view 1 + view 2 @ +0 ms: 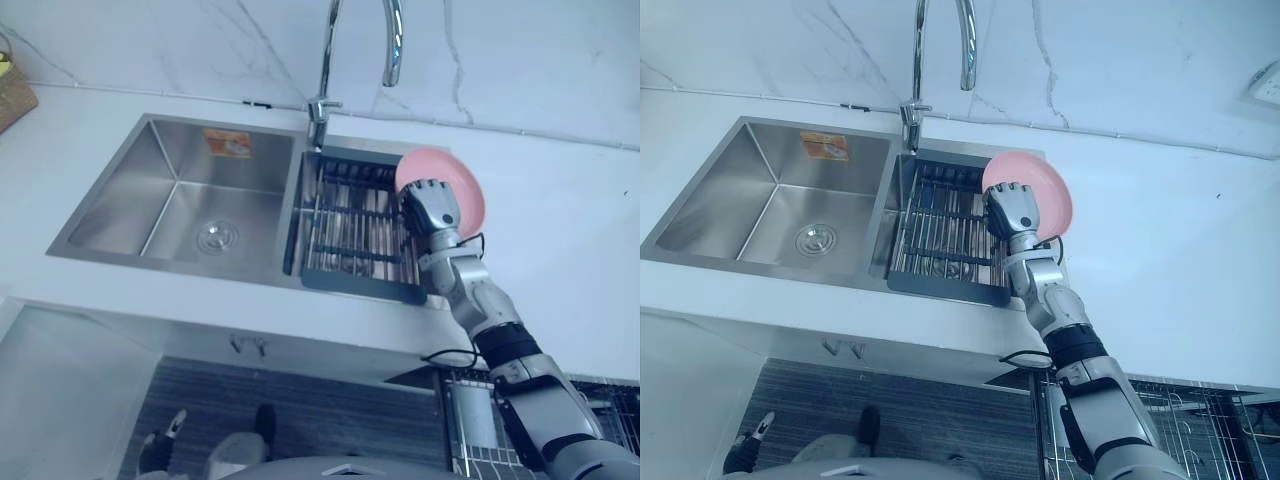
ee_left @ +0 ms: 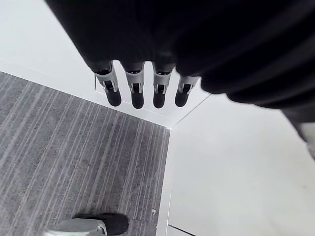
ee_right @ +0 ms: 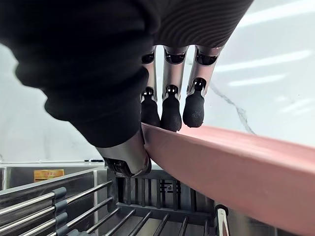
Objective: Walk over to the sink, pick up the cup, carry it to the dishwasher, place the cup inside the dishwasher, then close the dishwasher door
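I see no cup; a round pink plate (image 1: 457, 178) is held tilted on edge over the wire dish rack (image 1: 355, 240) in the sink's right basin. My right hand (image 1: 432, 210) is shut on it. In the right wrist view its fingers (image 3: 171, 113) lie on the upper face of the pink plate (image 3: 236, 167) and the thumb presses from underneath at the rim. My left hand (image 2: 142, 91) hangs with straight fingers above grey striped floor beside a white cabinet.
The steel sink (image 1: 180, 200) has a bare left basin with a drain. A tall curved faucet (image 1: 325, 60) rises behind the divider. White countertop surrounds it. A wire dishwasher rack (image 1: 1200, 430) shows low on the right. A wicker basket (image 1: 10, 95) sits far left.
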Robot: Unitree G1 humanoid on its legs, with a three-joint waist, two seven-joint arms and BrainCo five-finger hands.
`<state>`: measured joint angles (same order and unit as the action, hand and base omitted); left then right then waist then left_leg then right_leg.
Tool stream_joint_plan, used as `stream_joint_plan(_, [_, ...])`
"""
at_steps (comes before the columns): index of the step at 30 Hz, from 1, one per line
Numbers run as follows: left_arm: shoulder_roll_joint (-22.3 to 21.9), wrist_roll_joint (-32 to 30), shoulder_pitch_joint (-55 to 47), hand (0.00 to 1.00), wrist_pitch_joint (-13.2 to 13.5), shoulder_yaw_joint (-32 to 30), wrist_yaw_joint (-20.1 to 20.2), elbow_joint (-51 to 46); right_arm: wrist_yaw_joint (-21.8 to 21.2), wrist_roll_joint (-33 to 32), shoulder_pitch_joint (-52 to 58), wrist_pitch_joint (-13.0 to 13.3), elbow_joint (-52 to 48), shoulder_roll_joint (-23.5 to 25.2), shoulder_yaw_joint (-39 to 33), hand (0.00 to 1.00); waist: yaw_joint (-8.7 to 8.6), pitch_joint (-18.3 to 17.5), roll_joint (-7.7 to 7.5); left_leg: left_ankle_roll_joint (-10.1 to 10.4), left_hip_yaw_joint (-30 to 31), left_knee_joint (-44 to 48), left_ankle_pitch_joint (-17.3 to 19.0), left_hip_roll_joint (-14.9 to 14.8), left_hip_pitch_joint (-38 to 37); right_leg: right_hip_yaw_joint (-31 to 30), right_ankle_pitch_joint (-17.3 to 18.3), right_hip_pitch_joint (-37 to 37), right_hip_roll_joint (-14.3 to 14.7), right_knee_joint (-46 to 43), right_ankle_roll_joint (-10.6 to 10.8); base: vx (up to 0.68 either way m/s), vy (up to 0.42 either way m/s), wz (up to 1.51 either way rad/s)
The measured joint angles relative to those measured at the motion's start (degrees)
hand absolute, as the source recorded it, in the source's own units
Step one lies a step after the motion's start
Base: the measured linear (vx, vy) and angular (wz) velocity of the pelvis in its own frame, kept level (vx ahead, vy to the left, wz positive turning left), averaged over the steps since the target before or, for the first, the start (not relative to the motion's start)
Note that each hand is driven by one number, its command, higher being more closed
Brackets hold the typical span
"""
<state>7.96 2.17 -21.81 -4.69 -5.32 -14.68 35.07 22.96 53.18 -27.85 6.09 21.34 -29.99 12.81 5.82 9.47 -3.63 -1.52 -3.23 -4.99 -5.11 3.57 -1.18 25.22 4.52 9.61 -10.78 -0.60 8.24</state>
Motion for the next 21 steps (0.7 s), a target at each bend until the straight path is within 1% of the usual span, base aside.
stream_joint_plan(4, [0.0, 0.0, -0.4, 0.00, 0.4, 0.1, 0.0, 0.6, -1.5, -0.1, 0.3, 0.7, -0.3, -0.2, 0.0, 1.00, 0.01, 0.0, 0.01, 0.0, 0.0, 0.0, 0.0, 0.0, 0.0, -0.1, 0.0, 0.0, 0.1, 0.2, 0.0, 0.00, 0.000, 0.00])
stream_joint_plan(11, [0.0, 0.0, -0.4, 0.00, 1.1, 0.9, 0.0, 0.7, -4.2, -1.8, 0.2, 3.9, -0.5, -0.6, 0.9, 1.00, 0.16, 0.0, 0.01, 0.0, -0.1, 0.0, 0.0, 0.0, 0.0, -0.3, 0.0, 0.0, 0.1, 0.2, 0.0, 0.00, 0.000, 0.00])
stream_joint_plan(13, [0.0, 0.0, -0.4, 0.00, 1.6, 0.9, 0.0, 1.2, -4.4, -2.1, 0.3, 4.5, -1.4, -1.7, 2.6, 1.00, 0.28, 0.0, 0.02, 0.0, -0.1, 0.0, 0.0, 0.0, 0.0, -0.4, -0.1, -0.3, 0.1, 0.1, 0.0, 0.00, 0.000, 0.00])
stream_joint_plan(14, [0.0, 0.0, -0.4, 0.00, 1.8, 0.9, 0.0, 1.8, -5.2, -2.1, 0.3, 5.3, -2.6, -2.0, 2.8, 1.00, 0.28, 0.0, 0.02, 0.0, -0.1, 0.0, 0.0, 0.0, 0.1, -0.5, -0.1, -0.4, 0.1, 0.1, 0.0, -0.01, -0.008, -0.04])
stream_joint_plan(19, [0.0, 0.0, -0.5, 0.00, 2.7, 0.9, -0.1, 2.2, -5.4, -2.2, 0.3, 7.1, -5.7, -2.0, 3.1, 1.00, 0.50, 0.0, 0.00, 0.0, -0.1, 0.0, 0.0, 0.0, 0.1, -0.7, -0.2, -0.5, 0.1, 0.1, 0.0, 0.00, -0.002, -0.01])
stream_joint_plan(21, [0.0, 0.0, -0.5, 0.00, 2.9, 0.8, -0.2, 2.5, -5.7, -2.2, 0.3, 7.7, -7.6, -2.1, 4.5, 1.00, 0.47, 0.0, -0.01, 0.0, -0.1, 0.0, 0.0, 0.0, 0.1, -0.7, -0.2, -0.6, 0.2, 0.2, 0.0, 0.00, 0.000, 0.00])
